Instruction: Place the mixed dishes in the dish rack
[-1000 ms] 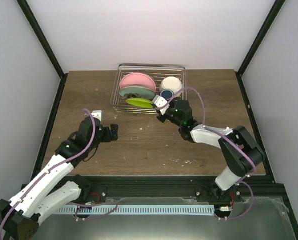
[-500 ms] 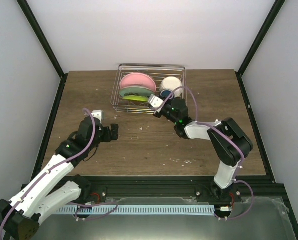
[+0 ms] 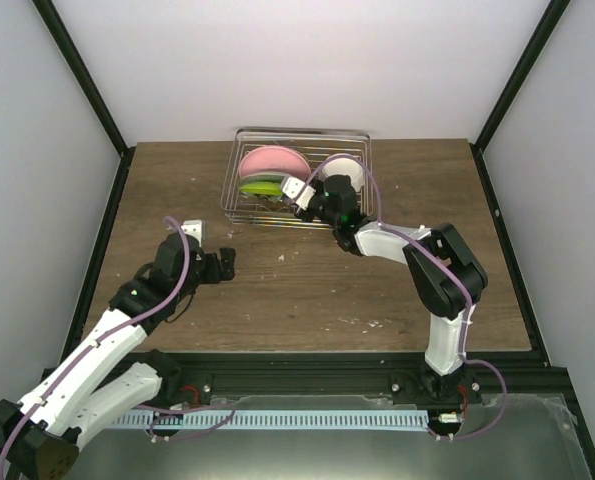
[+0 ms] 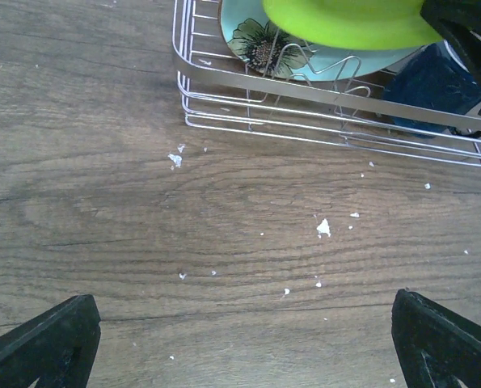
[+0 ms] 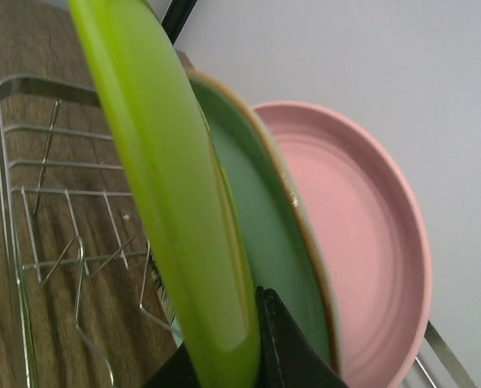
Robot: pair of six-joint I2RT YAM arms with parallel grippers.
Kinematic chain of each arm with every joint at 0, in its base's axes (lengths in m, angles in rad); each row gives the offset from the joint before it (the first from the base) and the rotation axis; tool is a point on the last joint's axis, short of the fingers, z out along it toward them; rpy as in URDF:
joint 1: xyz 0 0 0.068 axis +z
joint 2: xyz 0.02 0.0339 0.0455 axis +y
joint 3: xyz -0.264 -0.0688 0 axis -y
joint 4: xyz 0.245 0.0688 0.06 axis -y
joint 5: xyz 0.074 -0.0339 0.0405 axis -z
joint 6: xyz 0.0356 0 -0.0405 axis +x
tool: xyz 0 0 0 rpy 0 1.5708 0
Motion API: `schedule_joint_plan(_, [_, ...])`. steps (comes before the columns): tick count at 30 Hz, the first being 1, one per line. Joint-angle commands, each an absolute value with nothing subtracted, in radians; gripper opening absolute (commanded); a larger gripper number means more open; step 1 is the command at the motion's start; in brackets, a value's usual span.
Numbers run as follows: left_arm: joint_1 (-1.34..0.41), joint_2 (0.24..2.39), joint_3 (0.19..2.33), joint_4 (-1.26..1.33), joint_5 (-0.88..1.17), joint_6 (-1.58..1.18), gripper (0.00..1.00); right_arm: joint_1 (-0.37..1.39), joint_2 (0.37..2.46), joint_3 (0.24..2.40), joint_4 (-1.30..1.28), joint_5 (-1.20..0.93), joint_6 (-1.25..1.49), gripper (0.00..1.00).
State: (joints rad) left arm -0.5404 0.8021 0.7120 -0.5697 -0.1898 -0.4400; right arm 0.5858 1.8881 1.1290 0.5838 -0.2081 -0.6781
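Fingertips [image 5: 290, 343] of the right gripper [image 3: 289, 190] are clamped on the rim of the yellow-lime plate [image 5: 167, 186], one dark finger showing behind the edge. The plate stands on edge inside the dish rack [image 4: 305, 87], face to face with the mint-green plate [image 5: 264, 234], and the pink plate [image 5: 361, 242] is stacked behind that. Whether its lower rim is seated between the prongs, I can't tell. The flat faces run parallel to the neighbours, so I'd say the next move is straight down into the slot, then let go. The dark blue mug [image 4: 430, 85] sits just beside it. The left gripper [image 4: 244, 331] hangs spread wide over bare wood, well apart; the right arm is nearer.
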Motion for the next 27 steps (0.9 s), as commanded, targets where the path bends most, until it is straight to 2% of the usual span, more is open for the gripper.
schedule_joint_plan(1, [-0.532, 0.795, 0.705, -0.559, -0.18, -0.425, 1.0, 0.591, 1.893, 1.178, 0.521, -0.182, -0.73, 0.01])
schedule_joint_plan(13, [-0.531, 0.802, 0.704, -0.552, -0.172, -0.425, 1.0, 0.588, 1.949, 1.226, 0.407, -0.089, -0.824, 0.02])
schedule_joint_plan(15, [-0.53, 0.802, 0.704, -0.552, -0.171, -0.425, 1.0, 0.588, 1.958, 1.231, 0.4, -0.076, -0.824, 0.06])
schedule_joint_plan(19, [-0.528, 0.805, 0.701, -0.549, -0.168, -0.425, 1.0, 0.585, 1.965, 1.236, 0.4, -0.049, -0.818, 0.21])
schedule_joint_plan(27, [-0.527, 0.804, 0.697, -0.548, -0.163, -0.425, 1.0, 0.582, 1.942, 1.231, 0.35, -0.022, -0.807, 0.41])
